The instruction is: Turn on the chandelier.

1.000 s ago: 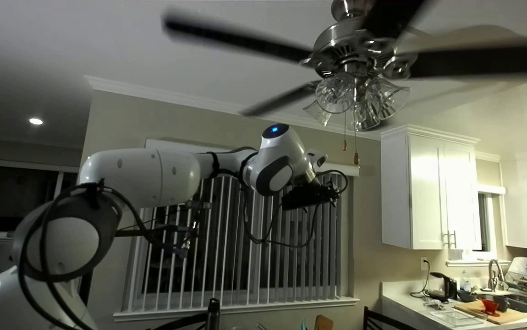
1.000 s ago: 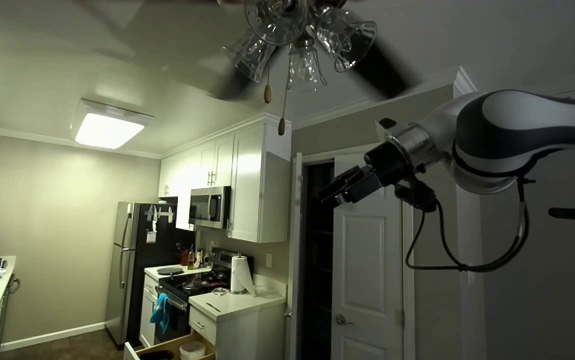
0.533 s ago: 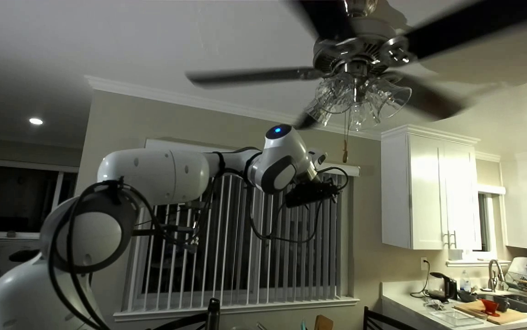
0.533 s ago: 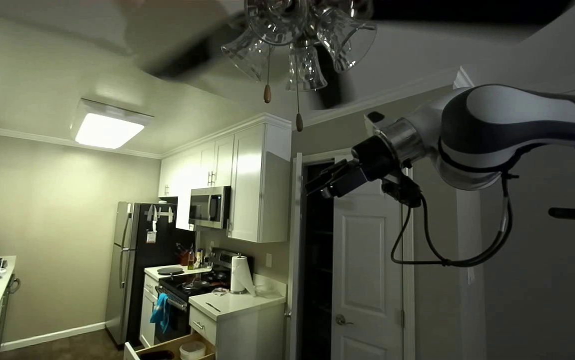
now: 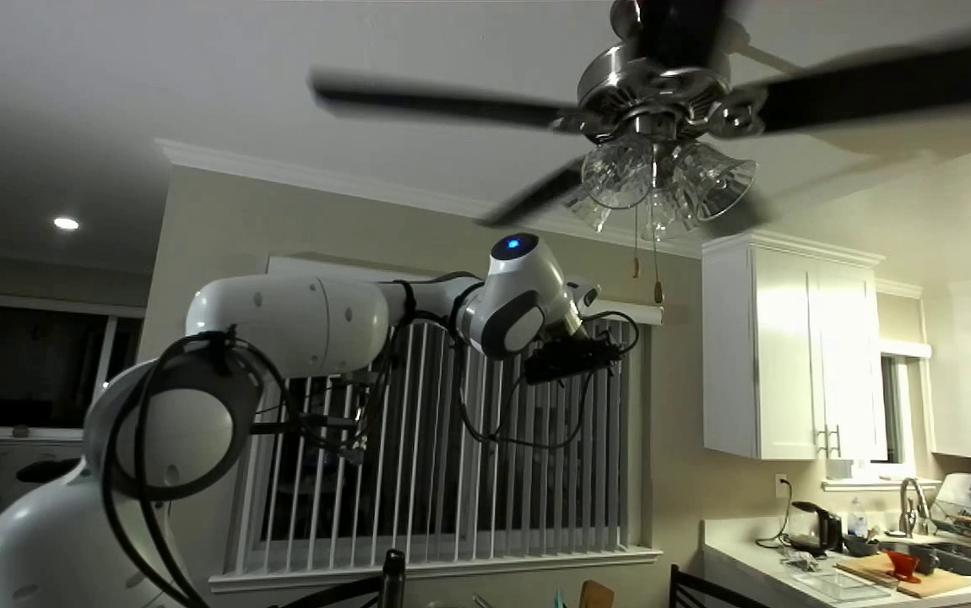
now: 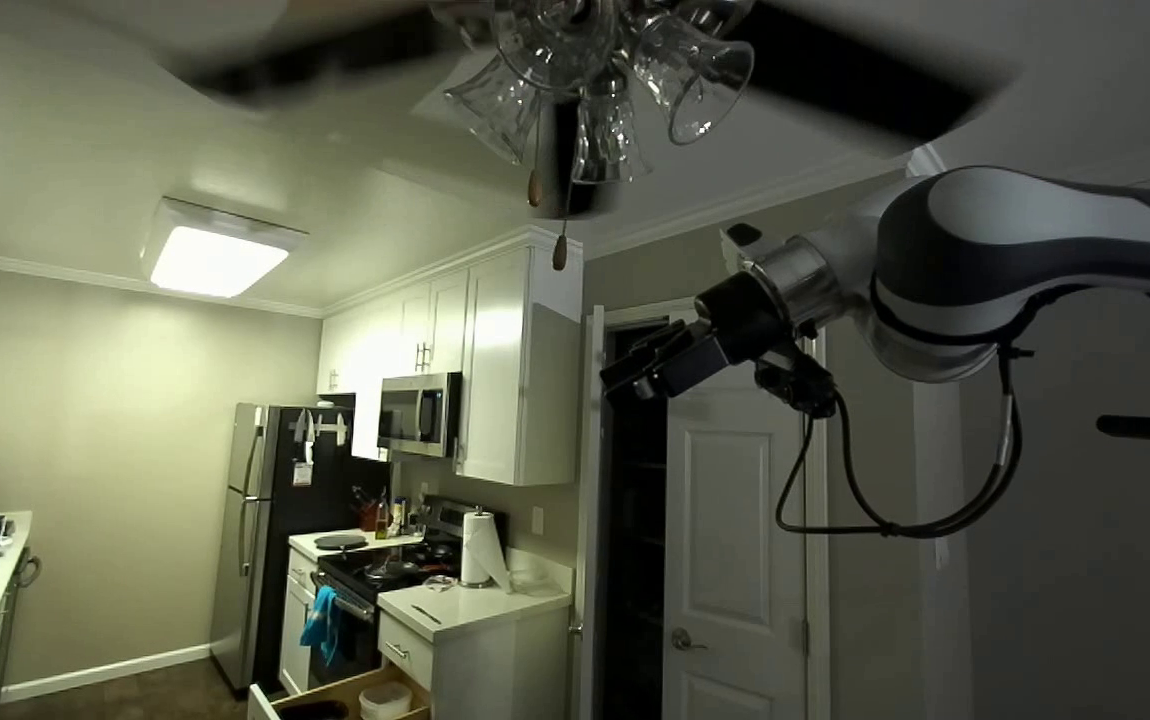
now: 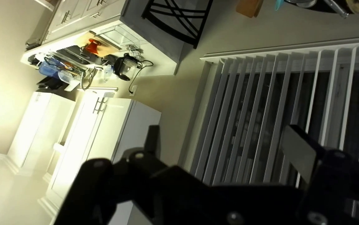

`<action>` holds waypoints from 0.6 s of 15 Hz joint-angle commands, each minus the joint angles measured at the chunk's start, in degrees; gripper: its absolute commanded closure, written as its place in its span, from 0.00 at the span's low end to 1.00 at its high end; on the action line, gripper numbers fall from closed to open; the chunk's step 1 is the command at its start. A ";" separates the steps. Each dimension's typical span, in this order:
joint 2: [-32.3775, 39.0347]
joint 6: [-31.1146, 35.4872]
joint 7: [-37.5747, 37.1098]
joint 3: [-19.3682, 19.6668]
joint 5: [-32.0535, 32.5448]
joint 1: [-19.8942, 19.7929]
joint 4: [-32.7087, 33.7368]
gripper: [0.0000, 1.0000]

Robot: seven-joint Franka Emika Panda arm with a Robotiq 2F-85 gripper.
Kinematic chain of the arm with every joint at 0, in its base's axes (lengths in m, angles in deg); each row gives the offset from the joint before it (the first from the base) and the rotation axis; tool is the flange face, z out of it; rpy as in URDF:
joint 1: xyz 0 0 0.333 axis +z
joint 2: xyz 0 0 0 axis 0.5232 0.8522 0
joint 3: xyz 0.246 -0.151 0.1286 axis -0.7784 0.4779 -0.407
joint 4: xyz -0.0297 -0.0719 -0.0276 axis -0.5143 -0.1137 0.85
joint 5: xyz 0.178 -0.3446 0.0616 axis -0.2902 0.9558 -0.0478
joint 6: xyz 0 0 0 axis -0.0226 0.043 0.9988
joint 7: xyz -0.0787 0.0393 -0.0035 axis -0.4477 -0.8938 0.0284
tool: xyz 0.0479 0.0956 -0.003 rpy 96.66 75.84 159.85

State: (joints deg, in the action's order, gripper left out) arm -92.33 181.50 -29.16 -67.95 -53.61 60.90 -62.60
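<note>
The chandelier (image 5: 654, 127) is hanging above the fingers (image 7: 298, 153), which are gaping wide, holding nothing. Its two chains (image 6: 560, 253) are dangling nearly straight down, ending higher than the fingers and, depth being unclear, probably ahead of them.

exterior views share chandelier (image 5: 654, 125), wrist view tilted
</note>
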 commanded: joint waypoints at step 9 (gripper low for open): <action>3.07 5.55 -2.32 -3.17 0.66 -3.62 3.58 0.00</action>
State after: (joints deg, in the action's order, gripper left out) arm -91.89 183.07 -29.37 -69.02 -53.60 59.79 -61.98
